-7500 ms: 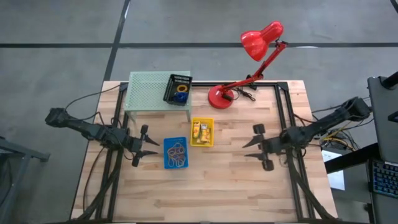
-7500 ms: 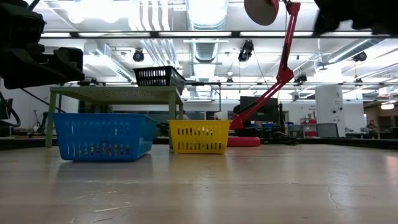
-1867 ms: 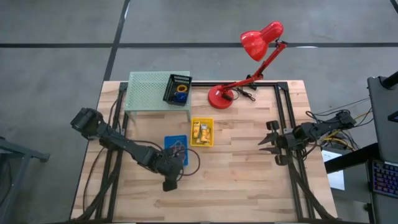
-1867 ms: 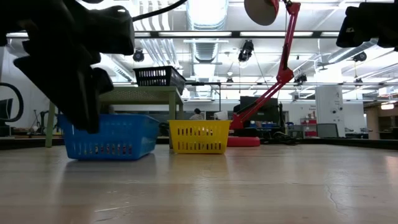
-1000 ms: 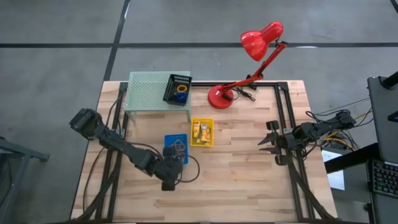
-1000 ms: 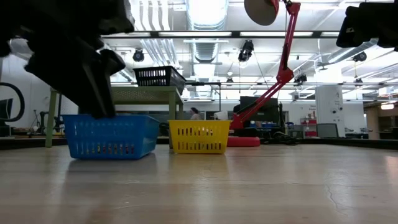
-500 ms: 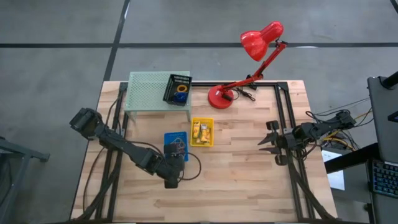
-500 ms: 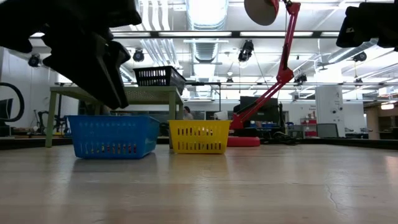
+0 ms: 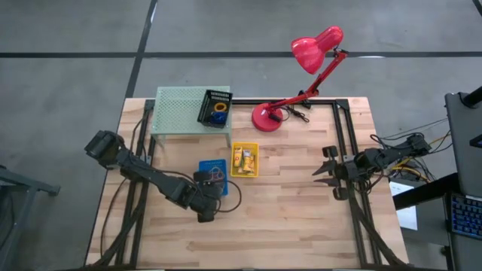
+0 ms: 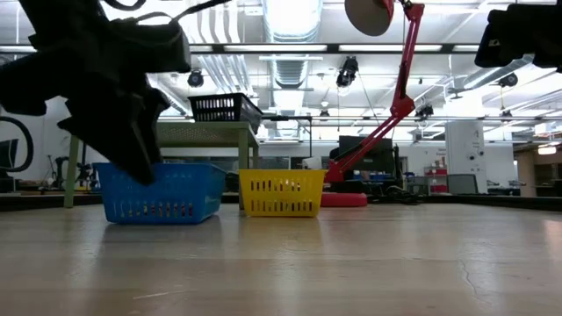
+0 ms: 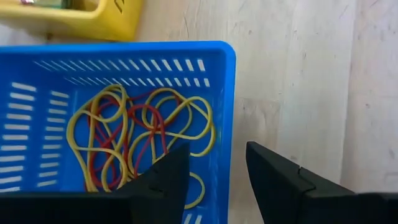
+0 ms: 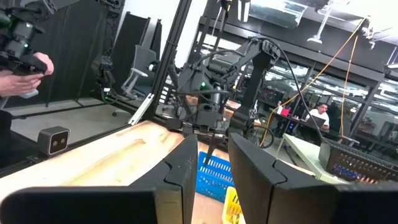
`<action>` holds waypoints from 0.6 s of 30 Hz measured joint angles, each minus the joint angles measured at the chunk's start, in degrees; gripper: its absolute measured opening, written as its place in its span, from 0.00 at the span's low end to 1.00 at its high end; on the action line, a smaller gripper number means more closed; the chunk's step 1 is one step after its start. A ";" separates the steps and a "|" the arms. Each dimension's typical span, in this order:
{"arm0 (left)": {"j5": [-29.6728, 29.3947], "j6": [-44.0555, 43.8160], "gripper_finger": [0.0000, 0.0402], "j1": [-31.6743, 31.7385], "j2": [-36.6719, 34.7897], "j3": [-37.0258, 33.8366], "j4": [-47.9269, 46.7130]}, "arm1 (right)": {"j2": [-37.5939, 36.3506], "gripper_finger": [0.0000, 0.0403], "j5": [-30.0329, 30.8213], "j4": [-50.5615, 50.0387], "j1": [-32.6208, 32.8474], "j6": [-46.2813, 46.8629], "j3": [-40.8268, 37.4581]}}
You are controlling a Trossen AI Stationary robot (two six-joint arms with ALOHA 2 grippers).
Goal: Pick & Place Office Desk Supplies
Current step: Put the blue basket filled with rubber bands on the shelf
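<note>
A: Where does the left gripper [image 11: 214, 163] stand?

B: Over the near corner of the blue basket [image 9: 213, 179], jaws parted and straddling its rim, holding nothing. One finger is inside the wall, the other outside over the bench [image 9: 286, 218].

A: And the supplies?

B: A tangle of yellow and red rubber bands [image 11: 140, 134] lies on the basket floor. The yellow basket [image 9: 244, 159] just beside it holds small packets, and a black basket [image 9: 215, 108] sits on the green mesh shelf [image 9: 181, 110].

A: How will the bands handle?

B: Light, limp and stretchy, I'd judge; they snag one another, so pinching one loop may drag the whole knot. Best to take a raised loop at the tangle's edge.

A: The right gripper [image 9: 319, 171]?

B: Waiting well apart on the right side, jaws slightly parted and empty.
</note>
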 joint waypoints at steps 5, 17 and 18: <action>0.22 -1.10 0.40 0.02 0.00 -0.98 1.03 | 0.00 0.21 -0.02 -0.11 0.00 0.00 0.00; 0.18 -2.02 0.22 0.20 0.00 -1.24 0.92 | 0.00 0.21 -0.02 -0.23 0.02 0.00 0.00; 0.17 -2.02 0.20 0.20 0.00 -1.24 0.92 | 0.00 0.21 0.00 -0.22 0.00 0.00 0.00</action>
